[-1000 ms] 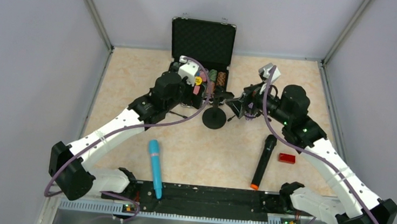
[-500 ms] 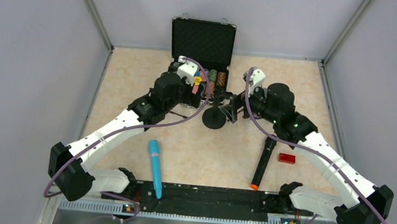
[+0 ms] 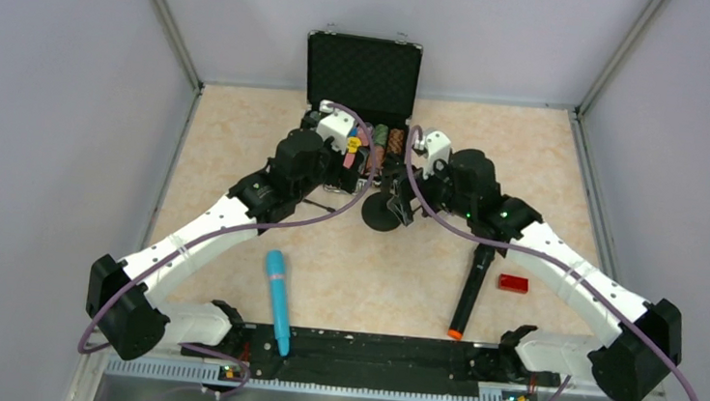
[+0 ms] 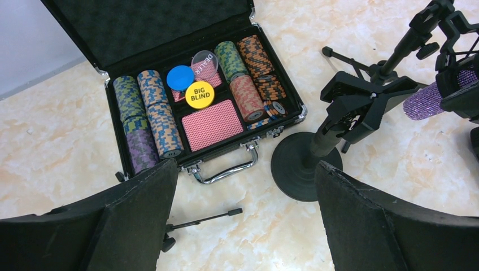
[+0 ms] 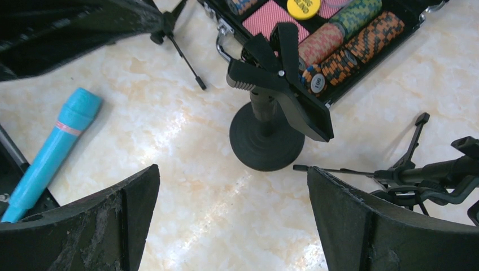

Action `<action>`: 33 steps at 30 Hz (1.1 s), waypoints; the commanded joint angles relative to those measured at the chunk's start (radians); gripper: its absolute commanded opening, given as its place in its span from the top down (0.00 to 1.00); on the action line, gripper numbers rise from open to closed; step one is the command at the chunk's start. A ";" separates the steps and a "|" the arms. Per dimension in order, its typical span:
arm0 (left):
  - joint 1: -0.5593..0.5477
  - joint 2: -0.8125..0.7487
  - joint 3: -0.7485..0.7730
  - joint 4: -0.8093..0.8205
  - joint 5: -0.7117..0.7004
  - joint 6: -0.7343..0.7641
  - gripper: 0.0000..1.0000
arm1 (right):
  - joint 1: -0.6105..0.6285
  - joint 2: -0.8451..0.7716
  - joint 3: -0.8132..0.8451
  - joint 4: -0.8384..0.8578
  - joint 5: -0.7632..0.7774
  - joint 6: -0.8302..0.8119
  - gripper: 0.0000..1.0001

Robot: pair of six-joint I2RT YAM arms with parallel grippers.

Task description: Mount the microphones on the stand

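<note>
The all-turquoise stick microphone (image 3: 274, 290) is lying on the left of the beige marbled table (image 3: 230, 141), the black microphone with an orange end (image 3: 470, 293) is lying by a small red block (image 3: 513, 283) on the right, and the glittery purple microphone (image 4: 427, 100) is sitting in what looks like a black clip (image 4: 452, 84). The black round-based clamp stand (image 3: 382, 211) is standing between both grippers, before an open black case of poker chips (image 3: 362, 70). The left gripper (image 4: 247, 169) and right gripper (image 5: 233, 172) are hovering spread wide, gripping nothing.

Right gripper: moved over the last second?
Yes. The right gripper swung left, closing on the microphone stand, which stayed put in front of the poker chip case.
</note>
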 commanded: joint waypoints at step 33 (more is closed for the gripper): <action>-0.003 -0.023 -0.007 0.061 0.015 0.034 0.06 | -0.074 0.056 -0.045 -0.002 0.385 0.087 0.02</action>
